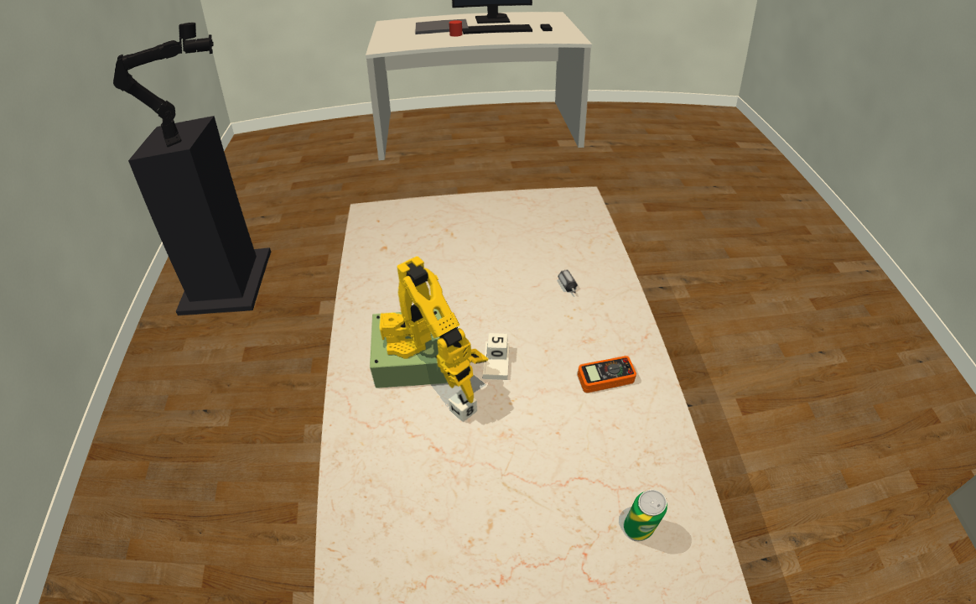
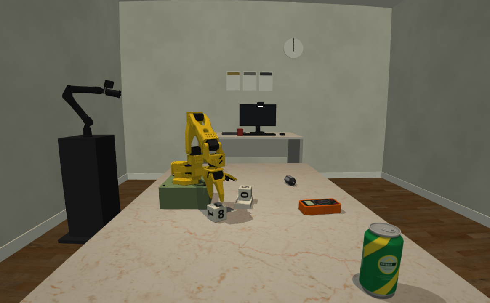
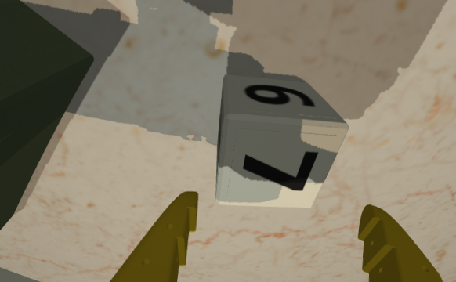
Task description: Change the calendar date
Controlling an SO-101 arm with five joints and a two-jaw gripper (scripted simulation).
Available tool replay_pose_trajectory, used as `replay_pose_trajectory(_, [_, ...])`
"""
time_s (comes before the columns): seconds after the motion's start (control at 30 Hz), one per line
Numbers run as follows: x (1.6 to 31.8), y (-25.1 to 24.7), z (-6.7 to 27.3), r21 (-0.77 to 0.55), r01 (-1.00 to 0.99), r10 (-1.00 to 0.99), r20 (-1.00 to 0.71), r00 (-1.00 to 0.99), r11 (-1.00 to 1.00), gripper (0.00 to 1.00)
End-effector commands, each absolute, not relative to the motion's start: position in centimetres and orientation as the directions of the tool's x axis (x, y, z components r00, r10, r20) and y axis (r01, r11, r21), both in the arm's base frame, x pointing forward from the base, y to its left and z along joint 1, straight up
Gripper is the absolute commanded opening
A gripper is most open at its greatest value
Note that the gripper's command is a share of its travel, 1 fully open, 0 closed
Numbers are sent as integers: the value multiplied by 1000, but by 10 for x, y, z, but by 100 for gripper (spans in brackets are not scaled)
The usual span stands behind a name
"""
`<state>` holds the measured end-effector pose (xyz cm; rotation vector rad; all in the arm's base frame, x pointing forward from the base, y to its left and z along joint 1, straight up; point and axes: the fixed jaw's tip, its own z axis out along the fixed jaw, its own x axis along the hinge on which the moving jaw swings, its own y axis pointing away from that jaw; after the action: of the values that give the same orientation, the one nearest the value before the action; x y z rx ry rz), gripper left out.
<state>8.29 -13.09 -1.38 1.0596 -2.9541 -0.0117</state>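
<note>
Tray (image 1: 496, 370) (image 2: 243, 204): one number cube (image 1: 496, 346) (image 2: 244, 193), at its end nearer the worktop's far edge
Loose cube (image 1: 462, 407) (image 2: 216, 212) (image 3: 279, 145): white, black digits
Pincer (image 1: 478, 379) (image 2: 228, 189) (image 3: 281, 199): released

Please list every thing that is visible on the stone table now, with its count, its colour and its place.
white number cube: one, white with black digits, on the table, below the gripper
white number cube in tray: one, white with black digits, at one end of the tray
small open tray: one, white, beside the arm's base
boxy multimeter: one, orange and black, beyond the tray
small motor-like cylinder: one, dark grey, towards the desk
metal drink can: one, green and yellow, standing near the exterior camera
block-shaped base: one, green, under the arm
jointed arm with gripper: one, yellow and black, gripper open
</note>
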Motion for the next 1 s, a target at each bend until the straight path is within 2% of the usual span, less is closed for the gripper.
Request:
replay_pose_trajectory(0.0, [82,-131,-15,12,-637,-637,-2,-771,771,35])
replay_pose_trajectory(0.53, [82,-132,-24,12,-637,-637,-2,-771,771,35])
replay_pose_trajectory(0.97, [82,-132,-44,12,-637,-637,-2,-771,771,35])
